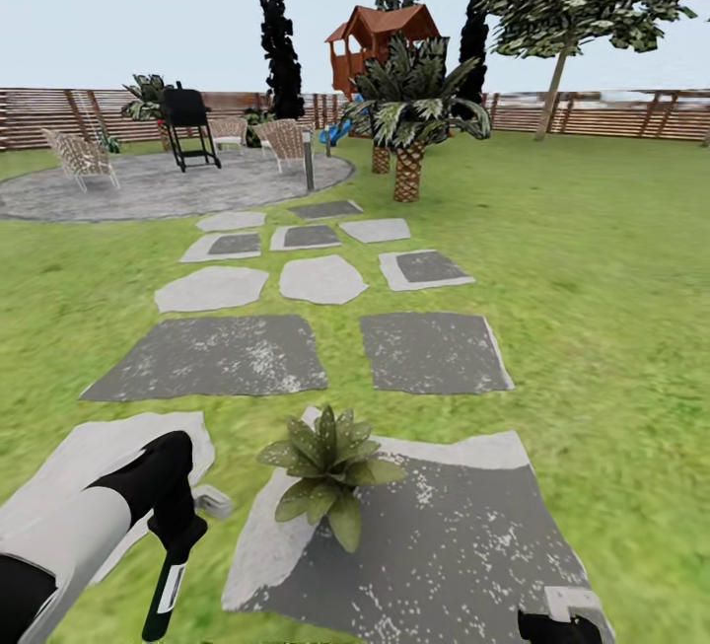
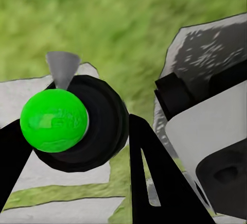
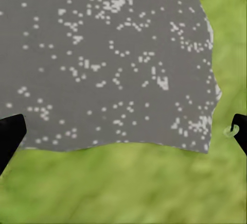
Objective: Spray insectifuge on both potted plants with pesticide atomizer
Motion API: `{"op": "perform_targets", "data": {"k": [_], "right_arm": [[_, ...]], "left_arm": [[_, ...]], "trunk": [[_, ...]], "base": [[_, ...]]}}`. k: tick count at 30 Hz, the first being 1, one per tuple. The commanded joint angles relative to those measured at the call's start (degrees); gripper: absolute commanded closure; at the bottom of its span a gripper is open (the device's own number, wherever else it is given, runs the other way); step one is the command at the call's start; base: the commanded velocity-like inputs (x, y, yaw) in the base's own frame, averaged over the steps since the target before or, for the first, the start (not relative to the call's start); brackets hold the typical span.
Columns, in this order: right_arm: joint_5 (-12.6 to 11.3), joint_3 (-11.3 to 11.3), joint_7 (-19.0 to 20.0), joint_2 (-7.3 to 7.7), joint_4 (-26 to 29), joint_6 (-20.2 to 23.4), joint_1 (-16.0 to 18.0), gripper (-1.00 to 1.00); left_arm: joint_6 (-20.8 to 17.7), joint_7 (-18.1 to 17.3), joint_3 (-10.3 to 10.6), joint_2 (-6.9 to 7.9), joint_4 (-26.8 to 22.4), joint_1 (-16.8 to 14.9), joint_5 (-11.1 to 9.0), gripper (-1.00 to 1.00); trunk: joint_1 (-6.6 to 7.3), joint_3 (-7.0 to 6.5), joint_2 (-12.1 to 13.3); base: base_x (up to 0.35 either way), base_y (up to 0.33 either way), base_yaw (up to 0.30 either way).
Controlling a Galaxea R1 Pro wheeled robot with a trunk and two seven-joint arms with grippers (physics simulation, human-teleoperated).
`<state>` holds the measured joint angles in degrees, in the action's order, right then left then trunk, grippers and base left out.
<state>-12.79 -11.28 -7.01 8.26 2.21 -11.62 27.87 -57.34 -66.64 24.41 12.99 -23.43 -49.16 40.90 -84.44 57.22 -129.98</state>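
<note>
Atomizer (image 1: 170,580) hung clamped in left jaws (image 1: 177,536), long axis near vertical, apparently top up; plant (image 1: 330,466) sat just right and ahead on slab (image 1: 473,545). Right jaws (image 3: 123,131) wide, empty.

I am seeing 1 potted plant (image 1: 330,471), 1 pesticide atomizer (image 1: 174,575), 1 grill (image 1: 187,126), 1 playhouse (image 1: 380,42), 3 wicker chairs (image 1: 79,156) and 2 palms (image 1: 409,116).

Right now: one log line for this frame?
phase: at plant | left gripper: holding pesticide atomizer | right gripper: open, over slab | potted plant: ahead on slab edge
</note>
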Motion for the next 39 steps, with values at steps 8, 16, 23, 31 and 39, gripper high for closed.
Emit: {"op": "perform_targets", "data": {"k": [8,16,23,31,39], "right_arm": [[-0.6,-0.5,-0.1,0.04,0.0,-0.1,0.0,-1.0],[-0.5,-0.5,0.1,0.08,0.0,-0.1,0.0,-1.0],[-0.4,-0.6,0.1,0.09,-0.1,-0.1,0.0,-1.0],[-0.2,-0.6,0.1,0.23,-0.5,-0.1,0.0,-1.0],[-0.3,-0.6,0.2,0.13,-0.5,-0.1,0.0,-1.0]], "left_arm": [[-0.4,-0.6,0.1,-0.75,-0.2,-0.2,0.5,1.0],[-0.4,-0.6,0.1,-1.13,-0.2,-0.2,0.5,1.0],[-0.4,-0.6,-0.1,-1.27,-0.2,-0.2,0.5,1.0],[-0.5,-0.6,0.1,-1.38,-0.2,-0.2,0.6,1.0],[-0.5,-0.9,0.1,-1.34,-1.2,-0.5,0.5,1.0]], "trunk": [[0.01,0.2,0.0],[0.01,0.22,0.0],[0.01,0.22,0.0],[0.01,0.22,0.0],[0.01,0.22,0.0]], "base": [[0.0,0.0,0.245],[0.106,-0.069,0.023],[0.191,-0.21,0.0],[0.025,-0.257,0.0],[-0.188,-0.232,0.0]]}}
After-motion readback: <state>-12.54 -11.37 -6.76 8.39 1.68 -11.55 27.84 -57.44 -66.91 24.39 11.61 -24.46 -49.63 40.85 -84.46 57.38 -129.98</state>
